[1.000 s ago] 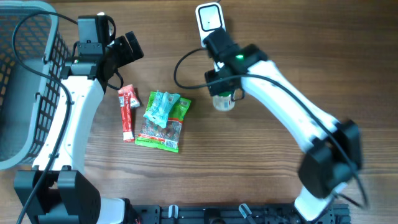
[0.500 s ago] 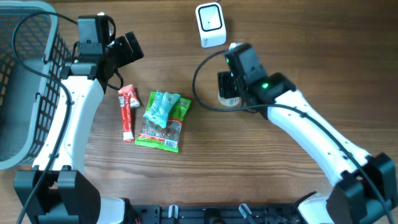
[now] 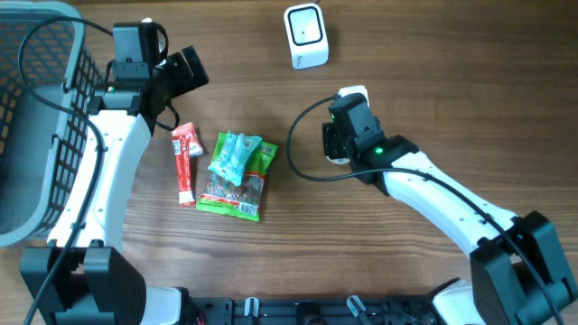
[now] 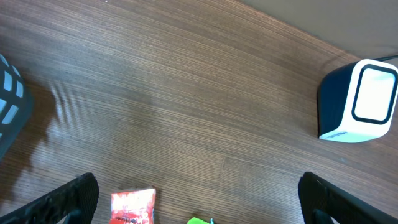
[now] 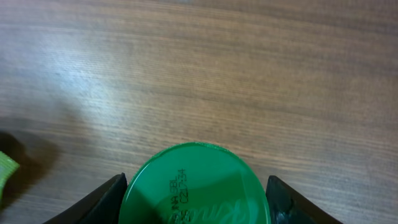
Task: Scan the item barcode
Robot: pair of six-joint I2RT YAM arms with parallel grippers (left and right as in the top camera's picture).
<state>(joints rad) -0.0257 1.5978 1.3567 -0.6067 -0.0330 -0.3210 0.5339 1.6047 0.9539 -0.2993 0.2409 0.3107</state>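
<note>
Nearest, a green snack bag [image 3: 233, 176] and a red stick pack [image 3: 185, 162] lie flat on the table [image 3: 406, 54]. To their right, the right gripper [image 5: 198, 208] clasps a tub [image 5: 194, 177] by its green lid, one finger on each side. Farther back, the left gripper [image 4: 198, 202] stands spread wide, holding nothing, and the white scanner [image 3: 304, 34] sits beyond, well apart from the tub.
</note>
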